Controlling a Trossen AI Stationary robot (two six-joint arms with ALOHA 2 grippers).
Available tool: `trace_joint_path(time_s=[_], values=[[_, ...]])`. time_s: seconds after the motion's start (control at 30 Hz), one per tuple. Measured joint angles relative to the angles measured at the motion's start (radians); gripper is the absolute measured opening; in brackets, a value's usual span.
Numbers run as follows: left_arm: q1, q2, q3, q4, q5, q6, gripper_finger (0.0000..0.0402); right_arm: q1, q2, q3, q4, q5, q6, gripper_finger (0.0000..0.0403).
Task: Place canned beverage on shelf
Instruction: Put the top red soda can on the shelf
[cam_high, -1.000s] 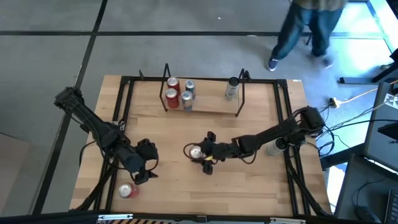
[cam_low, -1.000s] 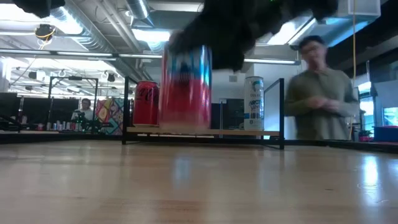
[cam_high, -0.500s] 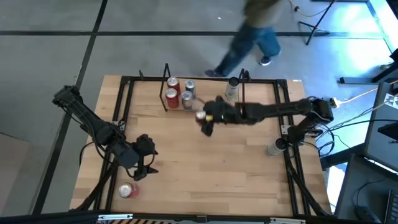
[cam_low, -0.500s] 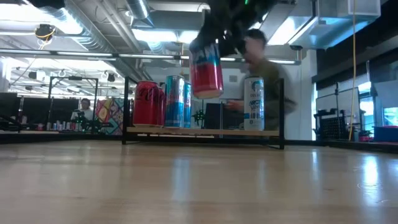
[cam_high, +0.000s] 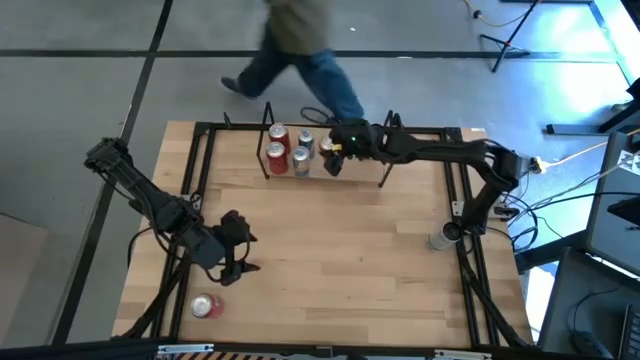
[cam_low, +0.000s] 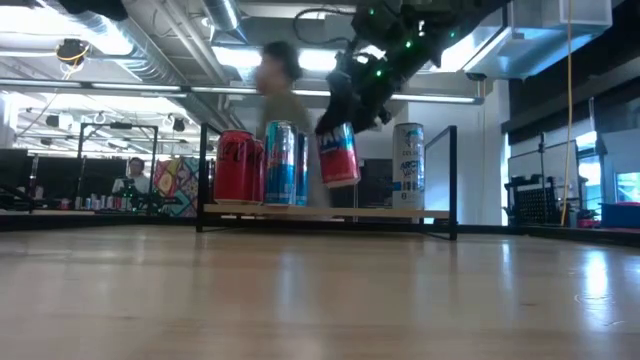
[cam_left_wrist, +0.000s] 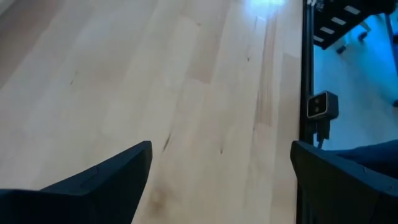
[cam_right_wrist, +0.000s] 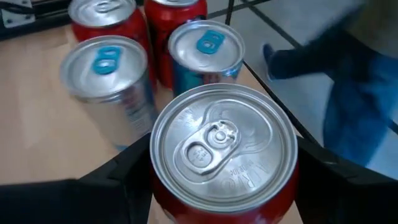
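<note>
My right gripper (cam_high: 334, 156) reaches to the far edge and is shut on a red can (cam_low: 338, 156), which hangs over the shelf (cam_high: 352, 177). In the right wrist view the held can's silver top (cam_right_wrist: 224, 148) sits just beside the shelf's standing cans: a silver one (cam_right_wrist: 107, 67), a blue one (cam_right_wrist: 205, 45) and two red ones behind. A white can (cam_low: 408, 166) stands farther right on the shelf floor (cam_low: 330, 213). My left gripper (cam_high: 236, 257) hovers open over the near left of the table, nothing between its fingers (cam_left_wrist: 106, 183). My right gripper pinches the red can's side wall (cam_right_wrist: 155, 186) just below its top rim, one finger (cam_right_wrist: 118, 177) on each side. The fingers slant down from the table's right. The can hangs tilted, top leaning left, clear of the shelf floor.
A red can (cam_high: 205, 306) stands upright near the table's front left corner. A silver can (cam_high: 440, 237) stands inside the black frame rail at the right. A person (cam_high: 300, 40) walks past beyond the far edge. Bare wood (cam_high: 340, 260) spans the table's middle.
My right gripper has swung from the table's middle toward the far edge and up, carrying the red can, which now hangs over the shelf beside the standing cans. The person beyond the table has walked from right to left.
</note>
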Motion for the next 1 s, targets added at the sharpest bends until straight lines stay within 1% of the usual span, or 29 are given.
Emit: trace_joint_path(time_s=[0.17, 0.47, 0.63, 0.67, 0.8, 0.83, 0.87, 0.9, 1.0], values=[[0.018, 0.0, 0.0, 0.0, -0.001, 0.0, 0.0371, -0.035, 0.043, 0.0, 0.011, -0.005, -0.001, 0.027], [0.024, 0.0, 0.0, -0.002, -0.002, 0.007, 0.0371, -0.034, 0.09, 0.003, 0.03, -0.002, -0.003, 0.027], [0.024, 0.0, 0.0, -0.001, 0.003, 0.007, 0.0371, -0.032, 0.092, 0.003, 0.033, 0.004, -0.008, 0.0272], [0.024, 0.0, 0.0, -0.001, 0.006, 0.007, 0.0371, -0.032, 0.092, 0.003, 0.033, 0.004, -0.018, 0.0283], [0.024, 0.0, 0.0, -0.001, 0.009, 0.007, 0.0371, -0.032, 0.094, 0.002, 0.025, 0.022, -0.036, 0.0368], [0.024, 0.0, 0.0, -0.001, 0.01, 0.007, 0.0371, -0.032, 0.095, 0.002, 0.022, 0.032, -0.036, 0.038], [0.024, 0.0, 0.0, -0.001, 0.011, 0.007, 0.0371, -0.032, 0.095, 0.002, 0.018, 0.04, -0.036, 0.0384], [0.024, 0.0, 0.0, -0.001, 0.016, 0.007, 0.0371, -0.032, 0.091, 0.002, 0.012, 0.042, -0.037, 0.038], [0.024, 0.0, 0.0, -0.001, 0.019, 0.007, 0.0371, -0.032, 0.071, 0.002, -0.001, 0.041, -0.056, 0.0354]])
